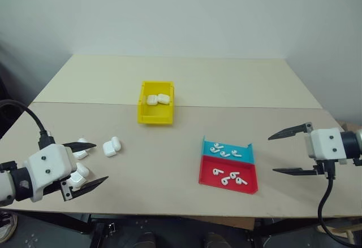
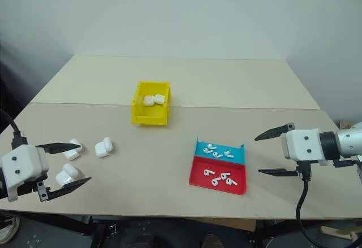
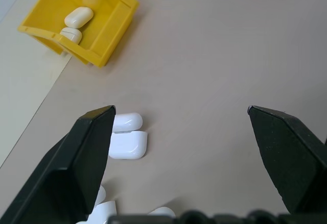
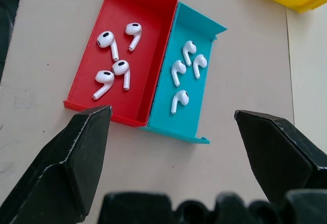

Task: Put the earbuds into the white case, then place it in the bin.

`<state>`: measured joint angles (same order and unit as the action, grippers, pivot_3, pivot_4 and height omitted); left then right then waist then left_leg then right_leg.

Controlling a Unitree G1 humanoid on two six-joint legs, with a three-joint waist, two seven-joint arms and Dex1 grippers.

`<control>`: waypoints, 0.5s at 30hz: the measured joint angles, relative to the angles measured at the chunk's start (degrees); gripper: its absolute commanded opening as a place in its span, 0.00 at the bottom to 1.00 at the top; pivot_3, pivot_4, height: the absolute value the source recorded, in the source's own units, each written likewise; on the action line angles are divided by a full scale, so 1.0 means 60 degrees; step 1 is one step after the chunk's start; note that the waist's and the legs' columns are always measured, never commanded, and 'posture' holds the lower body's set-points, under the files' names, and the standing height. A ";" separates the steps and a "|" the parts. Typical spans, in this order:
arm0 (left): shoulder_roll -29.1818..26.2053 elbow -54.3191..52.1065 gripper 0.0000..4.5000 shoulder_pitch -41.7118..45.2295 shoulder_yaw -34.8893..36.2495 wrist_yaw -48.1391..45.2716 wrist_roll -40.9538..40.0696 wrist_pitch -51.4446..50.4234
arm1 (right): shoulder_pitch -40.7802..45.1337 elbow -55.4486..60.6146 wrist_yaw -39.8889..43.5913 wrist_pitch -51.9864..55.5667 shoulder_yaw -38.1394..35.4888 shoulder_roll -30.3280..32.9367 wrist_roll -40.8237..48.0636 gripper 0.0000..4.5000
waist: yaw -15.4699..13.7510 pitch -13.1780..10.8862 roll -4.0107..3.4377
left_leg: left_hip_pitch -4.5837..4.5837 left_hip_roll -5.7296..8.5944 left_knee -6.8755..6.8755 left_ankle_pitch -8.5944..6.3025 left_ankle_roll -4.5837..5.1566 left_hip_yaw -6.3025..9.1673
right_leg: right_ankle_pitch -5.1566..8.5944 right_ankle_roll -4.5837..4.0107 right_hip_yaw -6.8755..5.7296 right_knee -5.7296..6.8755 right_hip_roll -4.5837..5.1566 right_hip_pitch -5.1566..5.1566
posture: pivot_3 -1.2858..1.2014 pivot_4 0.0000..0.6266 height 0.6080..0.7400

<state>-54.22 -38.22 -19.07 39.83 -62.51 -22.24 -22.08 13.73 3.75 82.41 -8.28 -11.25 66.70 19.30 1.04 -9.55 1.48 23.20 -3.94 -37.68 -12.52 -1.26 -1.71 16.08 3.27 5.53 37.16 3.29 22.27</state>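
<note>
Left eye view: a pale wooden bench stands against a light wall, carrying every item in the scene. Both of the robot's arms reach in from the left and right sides. The left gripper hangs with its black fingers spread wide and empty above a loose cluster of white cases at the bench's near left. The right gripper is likewise spread wide and empty, hovering just beside the tray on its right.

Near the middle of the bench sits the bin, bright yellow and open-topped, with two closed white cases lying side by side inside it. Between the bin and the right gripper lies a flat two-part tray, its far compartment blue, its near compartment red. The earbuds lie loose in the tray, four in the red part and four in the blue.

Toward the left, one white case rests on the bench, just beside the left gripper's far finger, with further cases partly hidden beneath that gripper.
</note>
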 measured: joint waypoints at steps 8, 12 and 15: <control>0.0095 -0.0385 1.00 0.0031 0.0032 0.0337 -0.0056 -0.0296 | 0.0119 -0.0007 -0.0004 0.0000 0.0000 0.0000 -0.0001 0.99 | -0.0004 0.0000 0.0000 | 0.0001 0.0000 0.0000 0.0000 0.0000 0.0000 | 0.0000 0.0000 0.0000 0.0000 0.0000 0.0000 | 0.52 0.24 1.00; 0.0085 -0.0443 1.00 -0.0137 0.0112 0.0441 0.0137 -0.0382 | 0.0118 -0.0008 -0.0003 0.0000 0.0000 0.0000 -0.0001 0.99 | 0.0005 0.0000 0.0000 | 0.0000 0.0000 0.0000 0.0000 0.0000 0.0000 | 0.0000 0.0000 0.0001 0.0000 0.0000 0.0000 | 0.52 0.24 1.00; 0.0088 -0.0538 1.00 -0.0200 0.0149 0.0748 0.0312 -0.0785 | 0.0118 -0.0008 -0.0003 0.0000 0.0000 -0.0002 -0.0002 0.99 | 0.0002 0.0000 0.0000 | 0.0000 0.0000 0.0000 0.0000 0.0000 0.0001 | 0.0000 0.0000 0.0000 0.0000 0.0000 0.0000 | 0.52 0.24 1.00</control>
<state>-53.69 -41.45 -20.27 40.72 -58.02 -20.37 -26.79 14.44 3.71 82.39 -8.28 -11.25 66.68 19.29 1.05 -9.56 1.48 23.20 -3.94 -37.68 -12.52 -1.25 -1.71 16.08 3.27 5.53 37.16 3.29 22.26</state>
